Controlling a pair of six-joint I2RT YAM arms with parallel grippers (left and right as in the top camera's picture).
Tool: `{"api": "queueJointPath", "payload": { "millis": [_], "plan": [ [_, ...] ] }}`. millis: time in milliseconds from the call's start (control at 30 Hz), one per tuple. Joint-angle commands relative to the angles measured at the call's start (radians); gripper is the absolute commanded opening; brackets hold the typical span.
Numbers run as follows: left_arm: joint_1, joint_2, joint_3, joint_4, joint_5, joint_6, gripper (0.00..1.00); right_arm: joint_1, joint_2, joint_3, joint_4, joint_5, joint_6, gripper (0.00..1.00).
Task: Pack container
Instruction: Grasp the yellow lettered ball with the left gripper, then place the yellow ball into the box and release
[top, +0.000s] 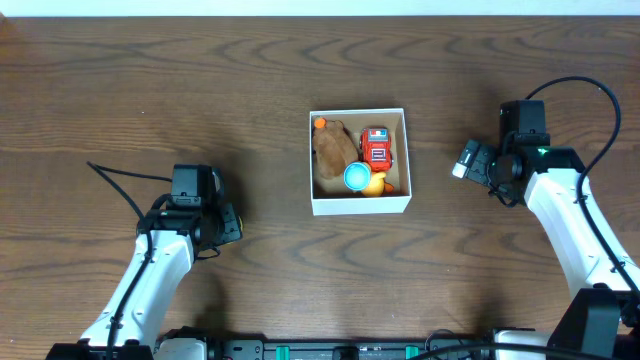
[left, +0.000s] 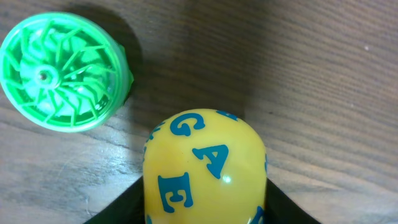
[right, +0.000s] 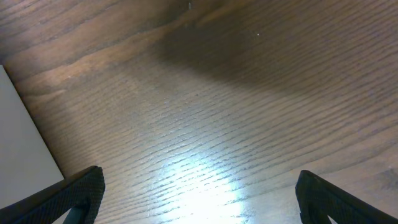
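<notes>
Toys (top: 376, 150) in container (top: 360, 206) mid table (top: 200, 80); ball (left: 205, 155) in L pincer (left: 205, 208).

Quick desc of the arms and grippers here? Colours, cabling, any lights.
Left arm and right arm match: white link shells, black joint and wrist housings. A black cable loop runs off the right wrist; a thin black cable sticks out by the left. Small green light on the right arm. Fingers are black.

I see soft, even light around the container (top: 360, 205); near its white wall, in right wrist view, glare whitens the table (right: 199, 177).
</notes>
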Motion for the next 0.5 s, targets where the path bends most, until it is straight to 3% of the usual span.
{"api": "queueJointPath", "payload": {
  "millis": [0,100,233,467],
  "plan": [
    [-0.002,0.001,0.019,-0.002,-0.008,0.005,0.36,-0.005,0.007,0.010,0.000,-0.001,0.006,0.99],
    [-0.003,-0.014,0.063,-0.018,-0.008,0.005,0.23,-0.005,0.007,0.010,0.000,0.000,0.006,0.99],
    [-0.026,-0.045,0.189,-0.081,-0.008,0.005,0.18,-0.005,0.007,0.010,0.000,-0.001,0.006,0.99],
    [-0.189,-0.061,0.421,-0.087,-0.008,0.046,0.19,-0.005,0.007,0.010,0.000,-0.001,0.006,0.99]
  ]
}}
